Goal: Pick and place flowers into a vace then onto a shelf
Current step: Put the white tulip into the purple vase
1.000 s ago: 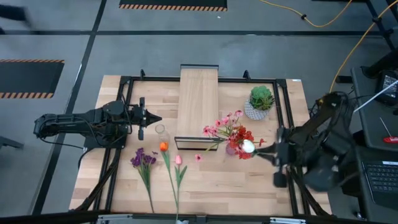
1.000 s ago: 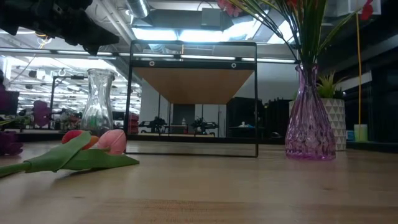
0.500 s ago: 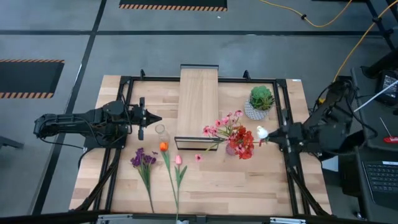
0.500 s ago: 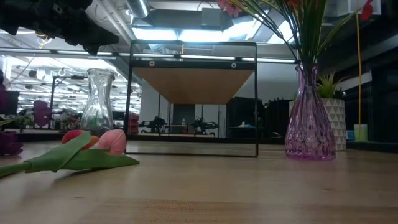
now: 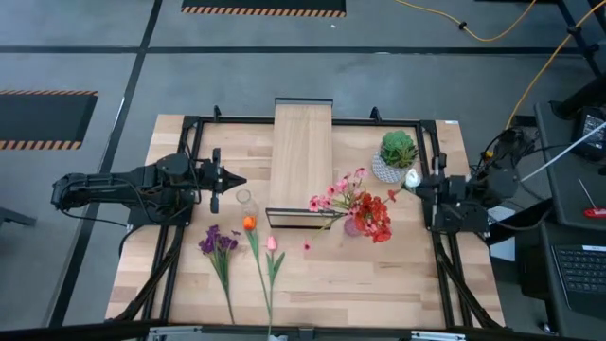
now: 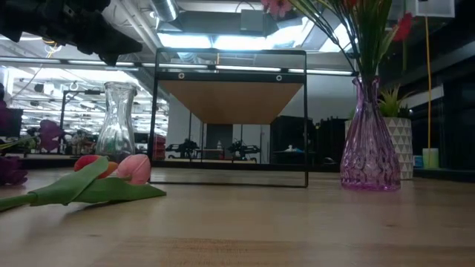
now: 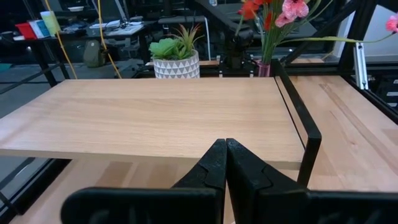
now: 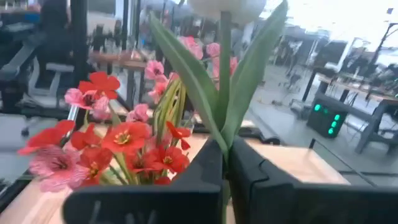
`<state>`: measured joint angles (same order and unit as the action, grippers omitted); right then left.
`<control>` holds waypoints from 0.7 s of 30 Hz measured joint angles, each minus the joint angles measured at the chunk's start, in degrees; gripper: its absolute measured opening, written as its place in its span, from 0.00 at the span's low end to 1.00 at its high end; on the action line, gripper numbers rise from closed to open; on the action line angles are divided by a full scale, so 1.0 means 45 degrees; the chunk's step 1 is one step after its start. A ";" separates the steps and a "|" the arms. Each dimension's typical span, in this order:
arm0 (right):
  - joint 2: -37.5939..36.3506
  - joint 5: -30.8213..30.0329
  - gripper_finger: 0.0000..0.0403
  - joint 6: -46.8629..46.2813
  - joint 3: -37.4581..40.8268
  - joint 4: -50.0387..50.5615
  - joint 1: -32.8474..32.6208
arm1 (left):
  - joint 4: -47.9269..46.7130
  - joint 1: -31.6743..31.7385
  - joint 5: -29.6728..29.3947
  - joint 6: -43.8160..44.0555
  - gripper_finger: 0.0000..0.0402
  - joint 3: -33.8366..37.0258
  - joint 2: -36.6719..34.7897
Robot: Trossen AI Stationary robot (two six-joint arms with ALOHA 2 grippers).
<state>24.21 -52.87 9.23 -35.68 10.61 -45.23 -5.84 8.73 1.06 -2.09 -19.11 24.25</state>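
Right wrist view: right gripper (image 8: 224,163) clamped on white bud's (image 8: 225,7) stem, just beside purple vase (image 5: 352,225) of red blooms (image 5: 376,216); stem looks light, springy; grip low on stem, not petals; left gripper (image 7: 225,163) closed, idle facing shelf (image 5: 302,156).

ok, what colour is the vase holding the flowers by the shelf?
Translucent purple-pink cut glass vase, clearest in the low view; the flowers rise from its neck.

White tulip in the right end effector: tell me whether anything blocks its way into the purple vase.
The right end effector holds the white tulip beside the purple vase. Red blooms and pink blossoms already crowd the vase's mouth; nothing else intervenes.
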 joint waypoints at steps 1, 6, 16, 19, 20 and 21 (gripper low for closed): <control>-0.0126 0.0003 0.01 0.0219 0.0450 -0.0704 0.0005 | 0.0003 0.0001 0.0000 0.0000 0.01 0.0004 0.0000; -0.0228 -0.0008 0.01 0.2120 0.1896 -0.3990 0.0005 | 0.0013 0.0000 0.0000 0.0237 0.01 0.0004 0.0000; -0.0214 -0.1947 0.01 0.4048 0.1954 -0.4522 0.0024 | 0.0013 0.0001 0.0001 0.0758 0.01 0.0001 0.0000; -0.0226 -0.2521 0.01 0.4355 0.1773 -0.4570 0.0031 | 0.0011 -0.0004 0.0004 0.0763 0.01 0.0004 0.0003; -0.0227 -0.2515 0.01 0.4375 0.1722 -0.4536 0.0029 | 0.0013 0.0001 0.0002 0.0766 0.01 0.0003 0.0000; -0.0222 -0.2491 0.01 0.4395 0.1670 -0.4517 0.0029 | 0.0013 0.0000 0.0001 0.0767 0.01 0.0001 0.0000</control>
<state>23.21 -64.08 29.01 -28.16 -9.72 -45.10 -5.78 8.73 1.07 1.37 -19.11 24.25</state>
